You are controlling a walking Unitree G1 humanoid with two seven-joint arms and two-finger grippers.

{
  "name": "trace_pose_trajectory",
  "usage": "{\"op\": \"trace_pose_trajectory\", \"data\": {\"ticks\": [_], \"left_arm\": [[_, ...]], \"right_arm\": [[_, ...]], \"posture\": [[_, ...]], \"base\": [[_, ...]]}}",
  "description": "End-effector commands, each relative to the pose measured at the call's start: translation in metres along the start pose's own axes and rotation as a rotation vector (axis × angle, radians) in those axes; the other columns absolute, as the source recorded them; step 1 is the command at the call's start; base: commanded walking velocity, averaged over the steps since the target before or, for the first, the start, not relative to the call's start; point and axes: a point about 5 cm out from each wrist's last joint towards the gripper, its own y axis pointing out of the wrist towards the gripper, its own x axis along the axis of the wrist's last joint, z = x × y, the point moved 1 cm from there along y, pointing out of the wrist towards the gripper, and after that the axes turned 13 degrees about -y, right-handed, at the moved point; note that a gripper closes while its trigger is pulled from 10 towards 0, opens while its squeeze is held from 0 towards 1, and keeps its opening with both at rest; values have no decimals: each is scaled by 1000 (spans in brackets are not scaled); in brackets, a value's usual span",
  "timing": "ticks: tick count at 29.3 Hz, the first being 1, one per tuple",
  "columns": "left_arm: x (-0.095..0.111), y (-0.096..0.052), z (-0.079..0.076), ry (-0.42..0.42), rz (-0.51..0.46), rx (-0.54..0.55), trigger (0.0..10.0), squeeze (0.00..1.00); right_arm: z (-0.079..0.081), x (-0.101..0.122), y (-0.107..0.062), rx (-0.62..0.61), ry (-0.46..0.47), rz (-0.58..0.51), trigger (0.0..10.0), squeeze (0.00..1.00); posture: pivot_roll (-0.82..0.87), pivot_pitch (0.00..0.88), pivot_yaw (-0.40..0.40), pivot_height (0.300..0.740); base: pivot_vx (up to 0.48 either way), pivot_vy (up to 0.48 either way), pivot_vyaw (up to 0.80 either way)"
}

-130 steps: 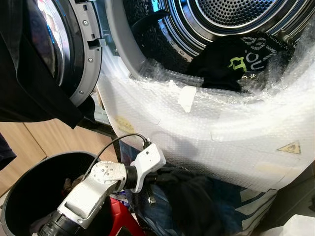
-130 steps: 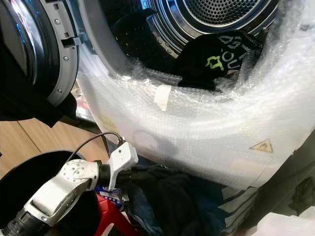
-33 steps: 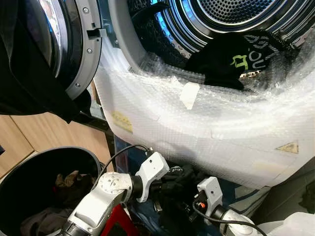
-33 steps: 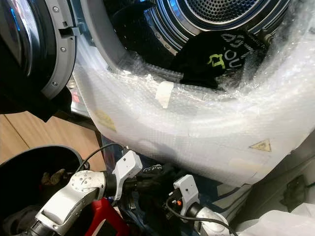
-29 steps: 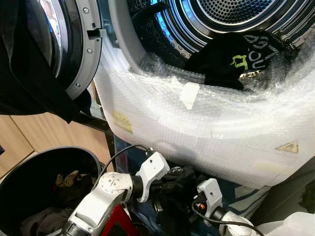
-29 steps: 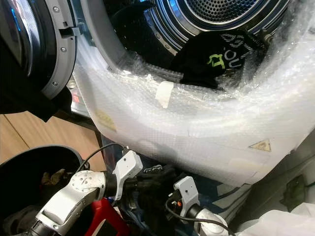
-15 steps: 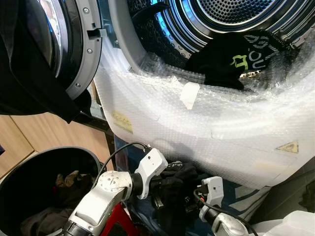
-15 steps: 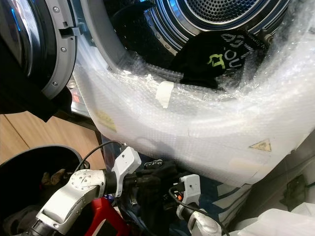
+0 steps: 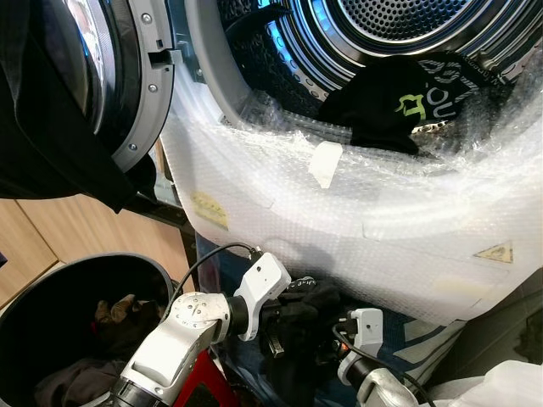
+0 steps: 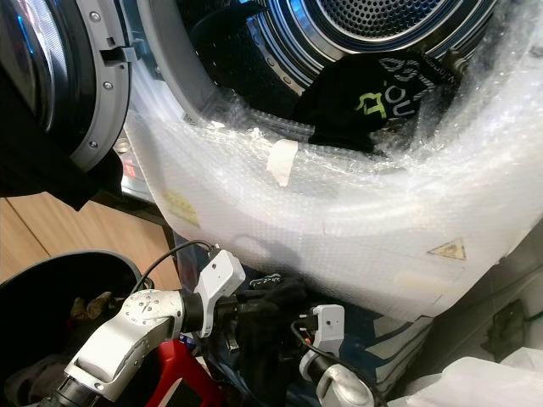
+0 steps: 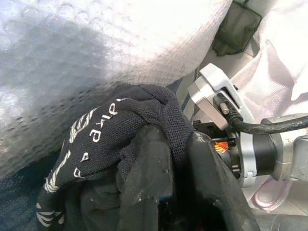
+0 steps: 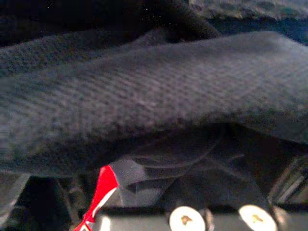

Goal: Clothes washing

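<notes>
At about the same height as before: black garment (image 9: 307, 307), soft, limp, pinched shut in left hand (image 11: 168, 159) below washer (image 9: 382, 212) rim; right hand (image 9: 327, 352) state untellable.

Washing machine drum (image 9: 399, 17) at top, its door (image 9: 119, 85) swung open to the left. A printed garment (image 9: 399, 106) lies on the drum's lower lip, above the bubble wrap (image 9: 356, 220) draped over the machine front. Below the wrap, the left gripper (image 9: 293, 309) and right gripper (image 9: 335, 352) meet at 1 bundled garment (image 11: 115, 144). A bin (image 9: 34, 339) holding clothes stands at lower left.
</notes>
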Motion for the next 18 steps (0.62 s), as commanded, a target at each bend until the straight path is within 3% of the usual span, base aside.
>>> {"op": "trace_pose_trajectory", "data": {"ticks": [1,18], "left_arm": [[15,0,-4,11,-55,-36,0,0],[19,2,-9,-3,-87,-31,0,0]], "right_arm": [[-4,2,1,-38,-3,-4,0,0],[9,16,14,29,-42,-81,0,0]], "posture": [[-57,30,29,740],[-44,7,27,740]], "base": [[0,0,0],[0,0,0]]}}
